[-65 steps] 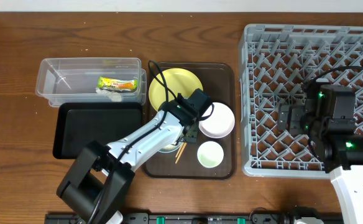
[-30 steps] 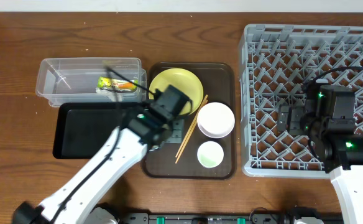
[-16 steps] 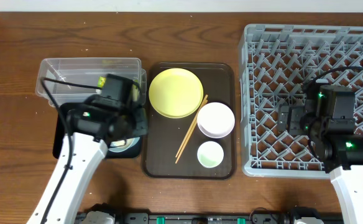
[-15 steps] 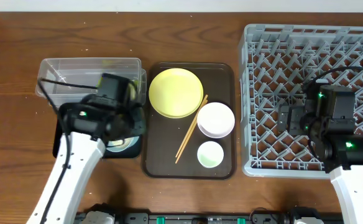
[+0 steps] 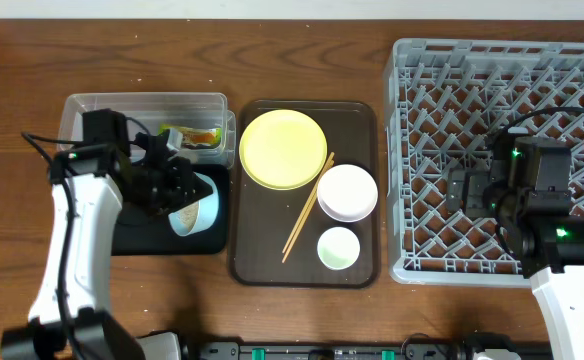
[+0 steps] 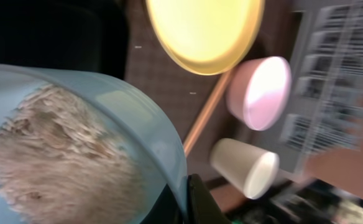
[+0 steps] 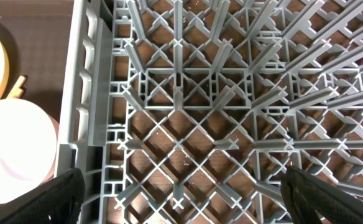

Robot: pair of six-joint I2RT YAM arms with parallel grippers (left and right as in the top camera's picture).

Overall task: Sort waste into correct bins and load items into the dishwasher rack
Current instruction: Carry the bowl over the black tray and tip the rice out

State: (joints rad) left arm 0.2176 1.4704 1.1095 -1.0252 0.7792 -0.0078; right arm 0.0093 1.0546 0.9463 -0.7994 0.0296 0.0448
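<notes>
My left gripper point(image 5: 179, 188) is shut on the rim of the light blue bowl point(image 5: 198, 204) and holds it tipped on its side over the black tray point(image 5: 137, 238). In the left wrist view the bowl point(image 6: 125, 118) holds cooked rice point(image 6: 57, 162), and its rim is pinched at my gripper point(image 6: 188, 202). The snack wrapper point(image 5: 194, 135) lies in the clear tub point(image 5: 112, 112). The yellow plate point(image 5: 282, 148), white bowl point(image 5: 347, 192), green cup point(image 5: 338, 248) and chopsticks point(image 5: 307, 208) lie on the brown serving tray point(image 5: 357, 115). My right gripper point(image 5: 467, 190) is open and empty over the grey rack point(image 5: 502, 100).
In the right wrist view the gripper point(image 7: 184, 199) hangs above the rack lattice point(image 7: 188, 93), near the rack's left wall point(image 7: 85, 93). The white bowl point(image 7: 17, 149) lies just outside that wall. Bare wooden table shows round the tub and trays.
My left arm has carried the blue bowl left from the brown serving tray to over the black tray and tipped it on its side. The right arm has not moved.
</notes>
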